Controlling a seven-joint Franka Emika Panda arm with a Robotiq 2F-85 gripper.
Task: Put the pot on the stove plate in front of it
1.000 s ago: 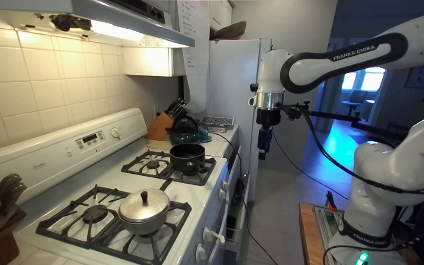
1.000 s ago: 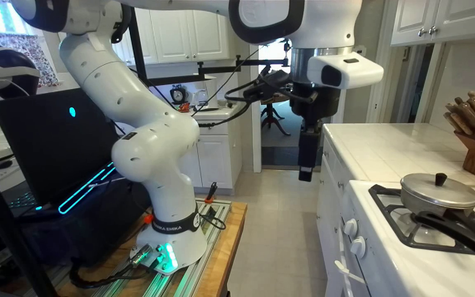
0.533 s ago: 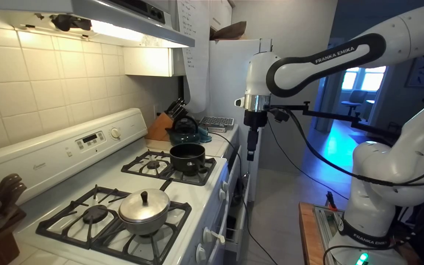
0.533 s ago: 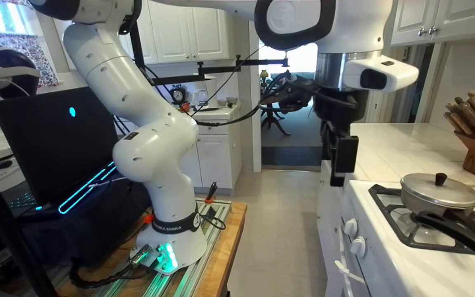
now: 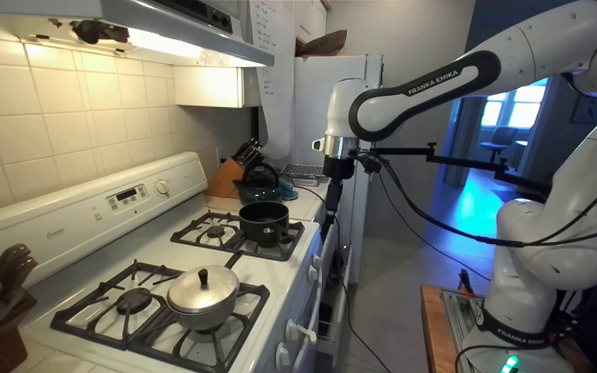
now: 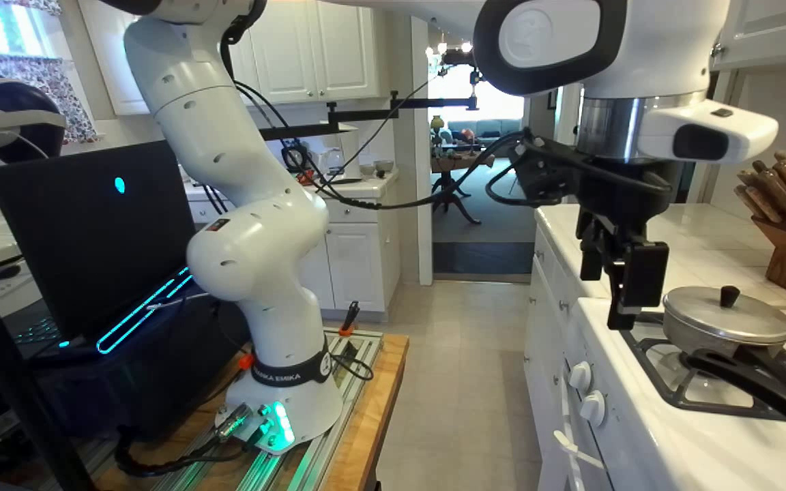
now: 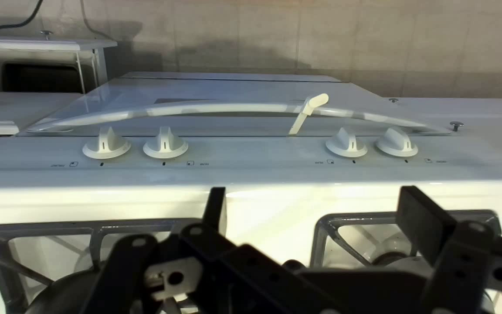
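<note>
The small black pot (image 5: 264,224) stands upright on the front burner grate farther along the white stove in an exterior view, with its short handle toward the stove's front. A bare burner with a black grate (image 5: 215,231) lies directly behind it. The pot is outside the other exterior picture. In the wrist view a dark rounded edge of the pot (image 7: 66,290) shows at lower left, partly behind a finger. My gripper (image 6: 608,290) is open and empty, high near the stove's front edge and apart from the pot. Its fingertips (image 7: 314,200) stand wide apart in the wrist view.
A silver lidded pan (image 5: 203,295) with a long black handle stands on the nearer front burner. A dark kettle (image 5: 259,189) and a knife block (image 5: 226,178) stand beyond the pot. A drawer (image 5: 332,311) hangs open. The range hood (image 5: 174,31) overhangs the stove.
The arm has moved my gripper steadily toward the stove, left in an exterior view and right in the other exterior picture. Its fingers now show more clearly apart. The pot has not moved.
</note>
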